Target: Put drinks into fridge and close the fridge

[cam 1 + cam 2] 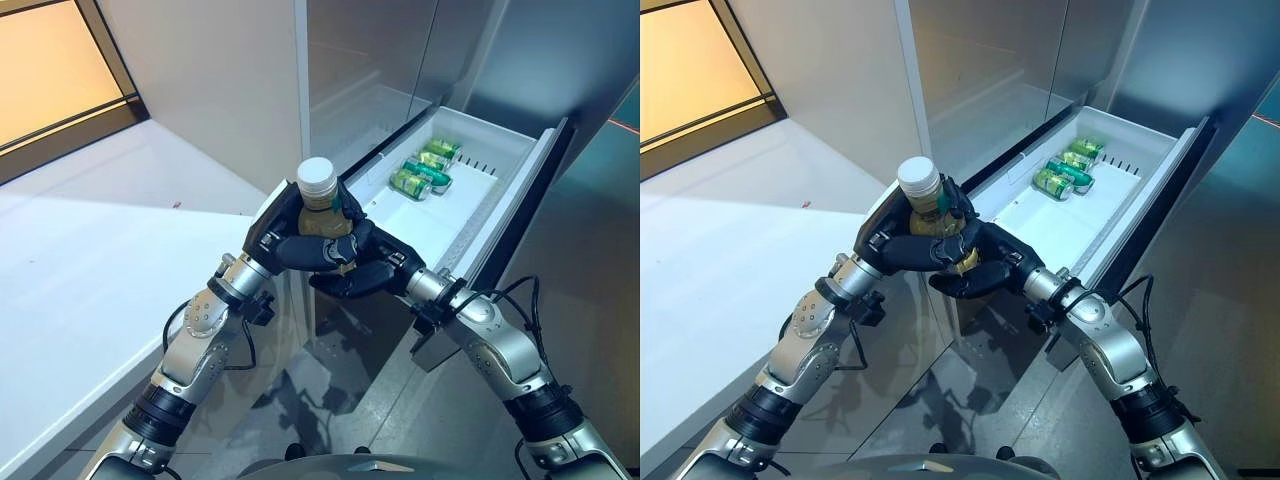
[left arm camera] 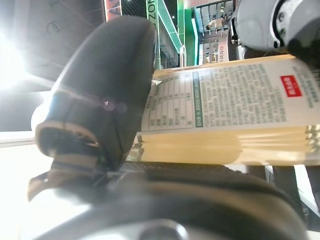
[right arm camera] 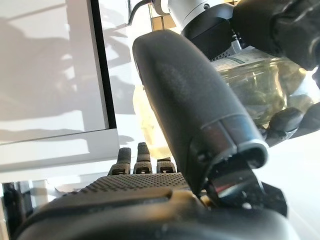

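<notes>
Bottle (image 1: 322, 205), white cap, upright: fingers of left hand clamped round it, right hand open beside it. Fridge drawer (image 1: 520, 180) open w/ green cans (image 1: 425, 170).

The pulled-out white fridge drawer (image 1: 455, 215) stands open from above, its near and middle floor bare, so a hand could come down there freely. A cluster of green drink cans (image 1: 424, 170) lies at the far left corner, taking up that end. The drawer's dark-edged front panel (image 1: 520, 205) bounds the right side. The grey upper fridge wall (image 1: 370, 70) rises just beside the drawer's left edge. The white desk (image 1: 90, 260) blocks the left.
</notes>
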You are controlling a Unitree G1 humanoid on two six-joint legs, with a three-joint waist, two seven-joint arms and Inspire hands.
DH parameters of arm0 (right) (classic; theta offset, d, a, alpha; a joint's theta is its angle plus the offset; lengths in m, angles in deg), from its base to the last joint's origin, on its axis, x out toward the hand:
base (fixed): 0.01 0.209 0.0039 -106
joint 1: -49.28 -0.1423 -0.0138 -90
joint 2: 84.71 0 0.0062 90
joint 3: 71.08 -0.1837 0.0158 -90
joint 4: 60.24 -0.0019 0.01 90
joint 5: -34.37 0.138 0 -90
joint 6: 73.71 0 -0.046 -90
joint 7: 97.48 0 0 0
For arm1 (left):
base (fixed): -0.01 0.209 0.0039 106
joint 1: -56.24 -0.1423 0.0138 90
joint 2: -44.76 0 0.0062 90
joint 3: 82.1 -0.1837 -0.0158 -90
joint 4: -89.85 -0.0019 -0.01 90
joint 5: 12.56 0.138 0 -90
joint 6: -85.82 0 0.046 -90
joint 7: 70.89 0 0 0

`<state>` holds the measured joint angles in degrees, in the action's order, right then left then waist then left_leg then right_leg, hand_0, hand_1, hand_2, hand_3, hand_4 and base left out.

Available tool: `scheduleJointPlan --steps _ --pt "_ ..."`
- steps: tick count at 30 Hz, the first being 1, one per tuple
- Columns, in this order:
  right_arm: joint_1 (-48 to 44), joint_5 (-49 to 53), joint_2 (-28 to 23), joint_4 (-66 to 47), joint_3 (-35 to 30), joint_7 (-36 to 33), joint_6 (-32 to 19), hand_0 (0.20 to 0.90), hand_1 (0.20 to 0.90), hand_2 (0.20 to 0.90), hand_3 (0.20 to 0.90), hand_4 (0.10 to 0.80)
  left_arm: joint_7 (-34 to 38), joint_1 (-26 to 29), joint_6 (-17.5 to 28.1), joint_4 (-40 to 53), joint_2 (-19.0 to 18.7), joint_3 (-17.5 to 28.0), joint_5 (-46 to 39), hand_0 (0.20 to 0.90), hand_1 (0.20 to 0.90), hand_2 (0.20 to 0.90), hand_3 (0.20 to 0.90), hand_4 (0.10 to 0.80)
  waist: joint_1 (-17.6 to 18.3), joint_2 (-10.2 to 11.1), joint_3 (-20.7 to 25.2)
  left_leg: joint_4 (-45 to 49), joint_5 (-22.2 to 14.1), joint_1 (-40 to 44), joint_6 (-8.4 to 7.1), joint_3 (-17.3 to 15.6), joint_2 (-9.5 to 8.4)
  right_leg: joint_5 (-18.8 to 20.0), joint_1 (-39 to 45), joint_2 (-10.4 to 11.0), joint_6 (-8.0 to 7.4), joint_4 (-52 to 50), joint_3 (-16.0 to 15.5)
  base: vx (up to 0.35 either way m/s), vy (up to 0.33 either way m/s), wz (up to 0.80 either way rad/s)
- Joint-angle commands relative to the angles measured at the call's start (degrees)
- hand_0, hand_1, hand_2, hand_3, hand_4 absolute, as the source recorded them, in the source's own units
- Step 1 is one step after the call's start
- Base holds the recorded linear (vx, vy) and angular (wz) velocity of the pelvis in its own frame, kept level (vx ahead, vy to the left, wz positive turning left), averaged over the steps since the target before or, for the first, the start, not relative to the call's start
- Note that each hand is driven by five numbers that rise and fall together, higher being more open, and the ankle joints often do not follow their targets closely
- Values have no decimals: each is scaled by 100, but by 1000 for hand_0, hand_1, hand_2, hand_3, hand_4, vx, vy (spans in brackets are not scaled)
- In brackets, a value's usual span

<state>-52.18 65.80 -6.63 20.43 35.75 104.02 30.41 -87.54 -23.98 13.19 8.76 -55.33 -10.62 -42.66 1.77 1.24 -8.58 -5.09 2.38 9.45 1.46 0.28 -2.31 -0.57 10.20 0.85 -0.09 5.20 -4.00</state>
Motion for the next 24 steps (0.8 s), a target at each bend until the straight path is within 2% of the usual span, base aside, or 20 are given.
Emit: scheduleJointPlan --steps 1,6,7,8,9,12,24 --pt "-711 459 39 -884 -74 321 -238 900 900 900 900 800 190 1002 1002 780 126 44 32 300 300 300 200 100 28 34 457 9 -488 48 59 -352 -6 -92 -208 -71 -241 -321 -88 0 0 0" --pt "-773 482 -92 -843 -7 400 -190 900 900 900 900 800 79 1059 1050 707 62 4 -282 300 300 300 200 100 36 51 460 9 -484 48 62 -349 -5 -98 -224 -68 -242 -348 -84 0 0 0" --pt "-805 614 -104 -818 13 355 -160 601 601 601 551 451 -1 1067 1058 714 87 -16 -445 300 300 300 200 100 36 50 461 9 -480 43 61 -345 -2 -100 -232 -67 -242 -356 -80 0 0 0" --pt "-813 690 -83 -784 31 319 -166 399 399 399 315 215 -72 1072 1068 717 122 -32 -537 300 300 300 200 100 35 50 463 9 -476 41 58 -346 1 -101 -236 -66 -243 -363 -82 0 0 0" --pt "-813 739 -58 -753 37 304 -190 300 300 300 200 100 -133 1071 1062 724 157 -48 -631 300 300 300 200 100 34 51 462 9 -475 42 58 -347 3 -104 -238 -67 -243 -369 -84 0 0 0" --pt "-794 795 81 -753 44 166 -315 300 300 300 200 100 -406 1039 880 760 331 -149 -856 300 300 300 200 100 41 50 449 9 -479 60 64 -345 4 -113 -223 -74 -240 -382 -73 0 0 0" --pt "-797 920 253 -888 -27 -204 -463 300 300 300 200 100 -710 857 328 732 661 -424 -1342 300 300 300 200 100 64 32 413 9 -489 72 63 -400 21 -104 -223 -82 -229 -371 -85 0 0 0"
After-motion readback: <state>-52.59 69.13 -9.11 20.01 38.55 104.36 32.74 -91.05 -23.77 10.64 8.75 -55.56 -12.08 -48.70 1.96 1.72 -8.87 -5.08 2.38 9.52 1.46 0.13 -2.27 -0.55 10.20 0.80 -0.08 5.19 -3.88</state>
